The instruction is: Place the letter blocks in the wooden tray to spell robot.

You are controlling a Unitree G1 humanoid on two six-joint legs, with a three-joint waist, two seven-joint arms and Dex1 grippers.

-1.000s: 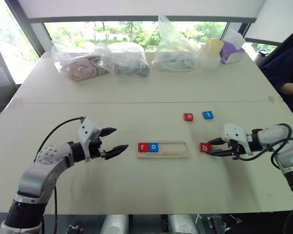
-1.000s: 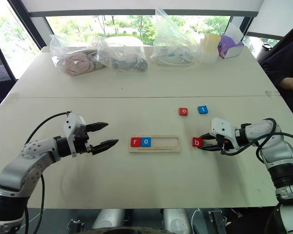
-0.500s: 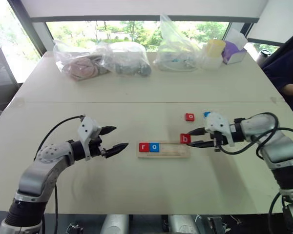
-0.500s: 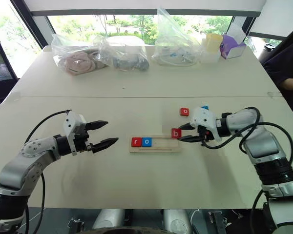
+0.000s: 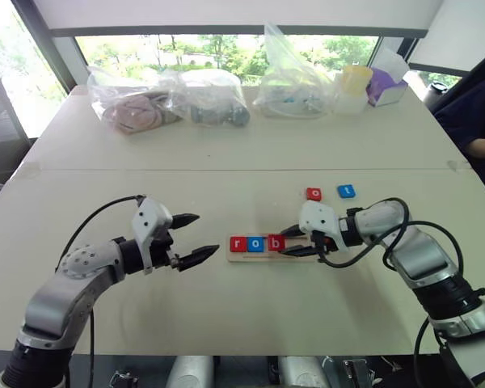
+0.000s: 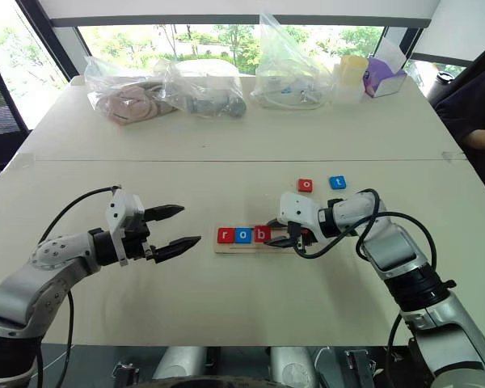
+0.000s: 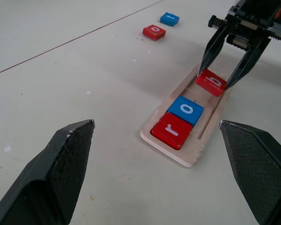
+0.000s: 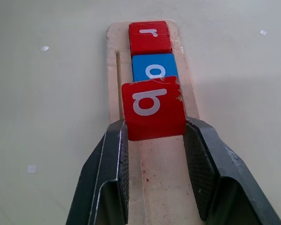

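The wooden tray [image 7: 187, 157] lies at the table's middle with a red r [image 5: 238, 243] and a blue o [image 5: 256, 243] side by side at its left end. My right gripper [image 5: 284, 242] is shut on the red b [image 8: 153, 108] and holds it slightly tilted over the third place, just short of the blue o. Whether the b rests in the slot I cannot tell. Behind the tray's right end, a loose red o [image 5: 314, 194] and a blue t [image 5: 346, 191] lie on the table. My left gripper [image 5: 204, 236] hovers open to the left of the tray, holding nothing.
Plastic bags [image 5: 170, 101] with contents, a taller bag [image 5: 295, 81], a yellow cup [image 5: 352, 85] and a purple box [image 5: 385, 85] line the far edge by the window. A person's dark sleeve [image 5: 477, 113] is at the far right.
My right gripper carried the red b leftward from the table right of the tray to the slot beside the blue o. The left gripper has stayed open and in place.
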